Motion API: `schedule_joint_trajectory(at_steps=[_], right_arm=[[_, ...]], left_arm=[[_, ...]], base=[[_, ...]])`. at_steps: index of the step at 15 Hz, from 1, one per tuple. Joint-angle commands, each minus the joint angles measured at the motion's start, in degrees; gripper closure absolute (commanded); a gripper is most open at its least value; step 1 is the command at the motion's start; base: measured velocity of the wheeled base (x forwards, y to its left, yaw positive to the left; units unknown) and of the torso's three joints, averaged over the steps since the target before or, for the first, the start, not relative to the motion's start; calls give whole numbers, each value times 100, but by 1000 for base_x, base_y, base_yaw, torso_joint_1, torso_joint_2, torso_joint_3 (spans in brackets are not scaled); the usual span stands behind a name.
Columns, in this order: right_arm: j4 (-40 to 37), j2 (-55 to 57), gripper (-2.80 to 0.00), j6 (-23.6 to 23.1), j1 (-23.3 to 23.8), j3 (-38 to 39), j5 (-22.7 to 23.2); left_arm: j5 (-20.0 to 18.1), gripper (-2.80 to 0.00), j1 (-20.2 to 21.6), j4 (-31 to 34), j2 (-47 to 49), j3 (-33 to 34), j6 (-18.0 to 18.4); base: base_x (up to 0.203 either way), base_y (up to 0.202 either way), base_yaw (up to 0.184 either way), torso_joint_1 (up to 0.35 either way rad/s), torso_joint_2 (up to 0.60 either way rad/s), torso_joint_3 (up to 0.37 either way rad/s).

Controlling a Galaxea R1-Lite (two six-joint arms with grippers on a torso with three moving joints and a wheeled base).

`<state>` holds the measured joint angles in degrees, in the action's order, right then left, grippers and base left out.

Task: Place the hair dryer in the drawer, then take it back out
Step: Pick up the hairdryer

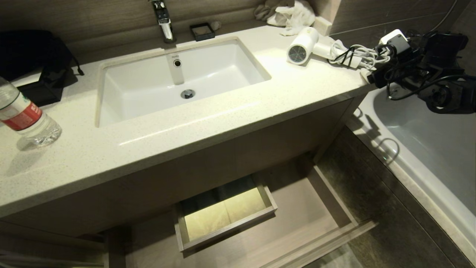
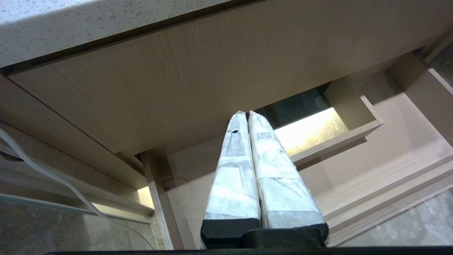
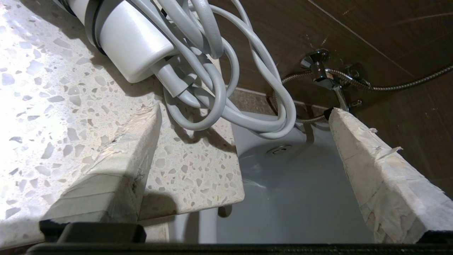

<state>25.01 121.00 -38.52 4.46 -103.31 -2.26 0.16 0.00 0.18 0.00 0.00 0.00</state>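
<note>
The right gripper hangs at the far right end of the counter, its taped fingers spread wide with nothing between them; one finger lies over the speckled counter top, the other out over the tub; the counter's corner sits in the gap between them. The dryer lies on its side on the counter just ahead of that gripper, grey grilled end turned toward the sink, handle end nearest the fingertips; neither finger touches it. Its white cord is looped in a bundle right off the handle end, between the dryer and the gripper; one loop droops past the counter edge, over the tub. In the head view the right arm shows as a dark mass of cables and housing beyond the counter's right end; a white block with wires sits there on it, though whether it is the plug or part of the arm is hard to tell. A white cloth is bunched behind the dryer, against the wall.

The drawer stands pulled out below the counter, well under and to the left of the right gripper; its boxed cutout glows pale yellow; nothing lies in the drawer. The left gripper points at that cutout from low beside the cabinet, its wrapped fingers pressed together and empty. A bottle stands at the counter's far left end, well away from both grippers.
</note>
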Motion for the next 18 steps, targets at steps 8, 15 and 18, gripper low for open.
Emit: schedule_joint_trajectory(at_steps=[8,15,18], right_arm=[[31,-15,0,-24,2,-5,-12],[-40,-345,0,5,-82,83,-21],[-57,-512,0,11,-156,98,-28]], left_arm=[[2,0,0,-1,2,0,4],[2,0,0,-1,0,0,9],[2,0,0,-1,0,0,0]], base=[[0,0,0,0,0,0],[0,0,0,0,0,0],[0,0,0,0,0,0]])
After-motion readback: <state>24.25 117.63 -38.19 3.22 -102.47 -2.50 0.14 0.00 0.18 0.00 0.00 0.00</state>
